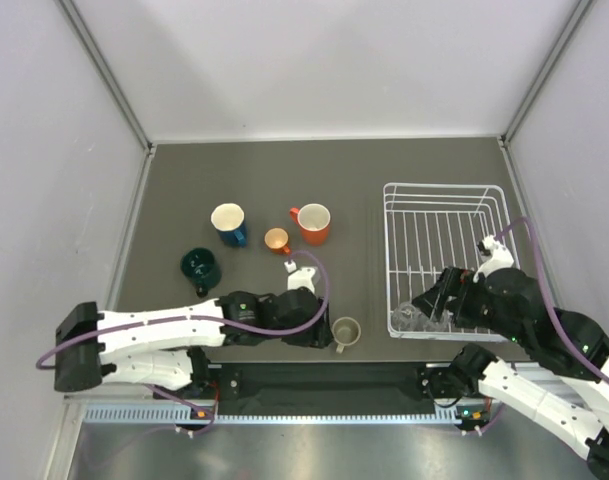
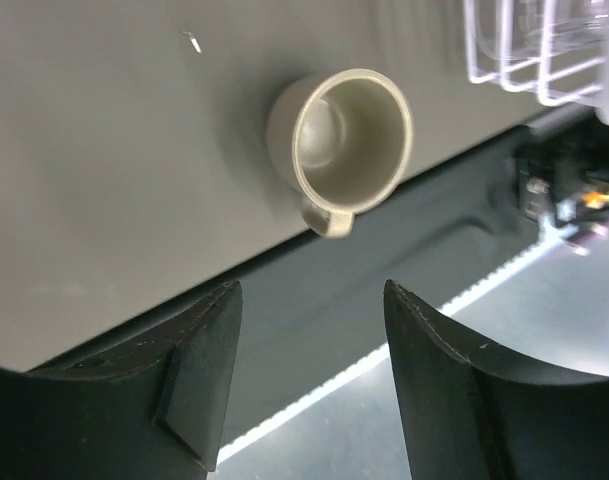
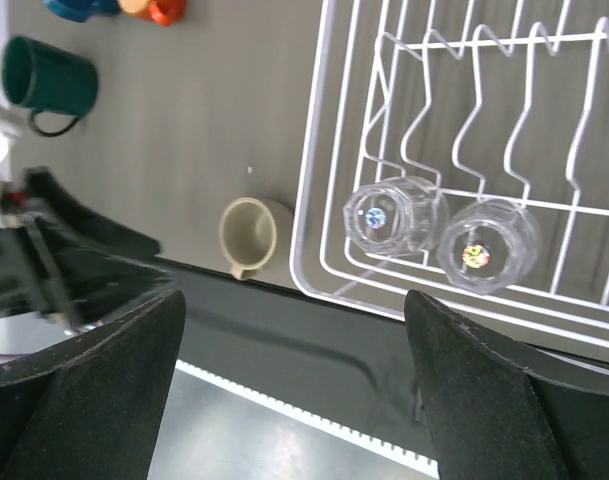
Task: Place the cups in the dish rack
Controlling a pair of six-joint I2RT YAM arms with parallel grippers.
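Note:
The white wire dish rack (image 1: 489,190) stands at the right. Two clear glasses (image 1: 414,318) stand in its near-left corner; the right wrist view shows them side by side, one (image 3: 392,215) and the other (image 3: 487,243). My right gripper (image 1: 431,300) hovers above them, open and empty (image 3: 294,300). The beige mug (image 1: 345,333) stands upright near the table's front edge. My left gripper (image 1: 324,335) is just left of it, open and empty (image 2: 312,290), with the mug (image 2: 349,140) ahead of the fingers. The blue mug (image 1: 229,223), tiny orange cup (image 1: 276,240), large orange mug (image 1: 313,223) and dark green cup (image 1: 200,266) stand mid-table.
The rack's left rim (image 3: 314,200) lies close to the right of the beige mug (image 3: 249,233). The table's front edge and a black rail (image 2: 314,290) run right in front of the mug. The dark green cup (image 3: 49,80) stands upright near the left arm.

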